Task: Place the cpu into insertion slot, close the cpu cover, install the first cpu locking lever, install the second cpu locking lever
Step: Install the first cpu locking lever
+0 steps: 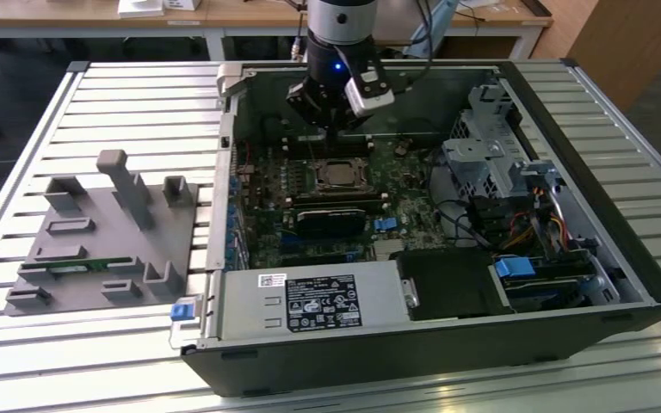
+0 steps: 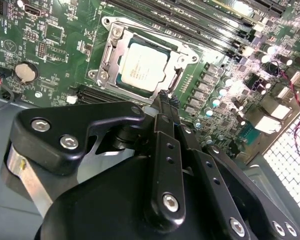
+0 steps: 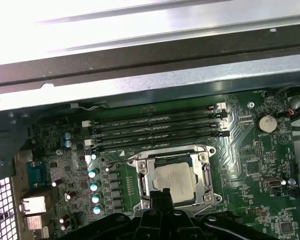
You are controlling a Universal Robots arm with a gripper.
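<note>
The cpu (image 2: 142,65) sits in the insertion slot (image 3: 162,160) on the green board, and we see its dull silver top through the window of the cpu cover (image 2: 111,59). The cover lies flat over the chip, and its metal frame surrounds the chip on all sides. A thin wire lever stands up at the frame's left side in the exterior view. We cannot tell whether the other lever is latched.

In both wrist views the gripper (image 2: 165,100) hangs close over the board, with its black fingertips at one edge of the cover. We cannot tell whether they touch it. The fingers are pressed together with only a thin seam between them, and they carry nothing.

In the first wrist view we see the cpu (image 3: 172,180) with the long memory slots (image 3: 155,131) just beyond the socket and a coin battery (image 3: 265,122) off to one side.

In the exterior view the gripper (image 1: 321,131) reaches down into the open computer case (image 1: 423,361), just behind the socket. A power supply (image 1: 307,301) fills the case's near corner. The case rests on a slatted table (image 1: 135,95), and a grey fixture tray (image 1: 101,241) lies beside it on the exterior view's left.
</note>
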